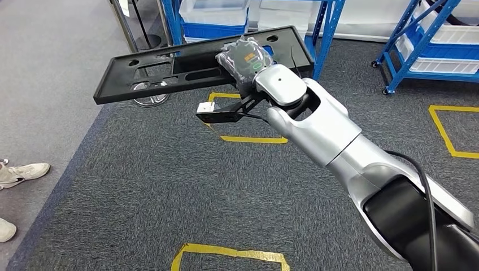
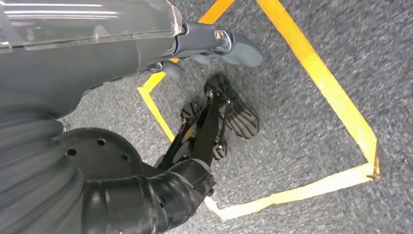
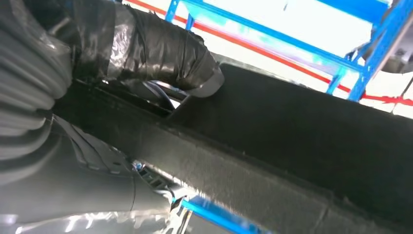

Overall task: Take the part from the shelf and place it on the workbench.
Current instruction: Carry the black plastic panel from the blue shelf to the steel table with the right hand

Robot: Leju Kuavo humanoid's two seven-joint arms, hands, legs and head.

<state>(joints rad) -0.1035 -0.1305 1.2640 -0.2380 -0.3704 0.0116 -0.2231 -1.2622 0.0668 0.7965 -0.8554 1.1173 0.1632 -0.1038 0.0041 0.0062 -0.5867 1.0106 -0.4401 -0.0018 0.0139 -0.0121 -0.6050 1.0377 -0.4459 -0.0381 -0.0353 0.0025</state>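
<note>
The part [image 1: 169,68] is a long flat black panel with several cut-outs and holes. It hangs level in the air over the carpet. My right hand [image 1: 245,59], wrapped in clear plastic, grips it near its right end, with the silver arm reaching forward from the lower right. In the right wrist view the thumb [image 3: 160,53] lies over the edge of the black part [image 3: 292,146] at a cut-out. My left hand [image 2: 214,46] hangs over the floor; its grey fingers stick out and it holds nothing.
Blue shelf racks [image 1: 319,22] with white bins stand behind the part, and another rack [image 1: 429,45] is at the far right. Yellow tape squares [image 1: 248,138] mark the grey carpet. A person's white shoes [image 1: 22,172] are at the left edge. A chrome stand base [image 1: 149,100] sits under the part.
</note>
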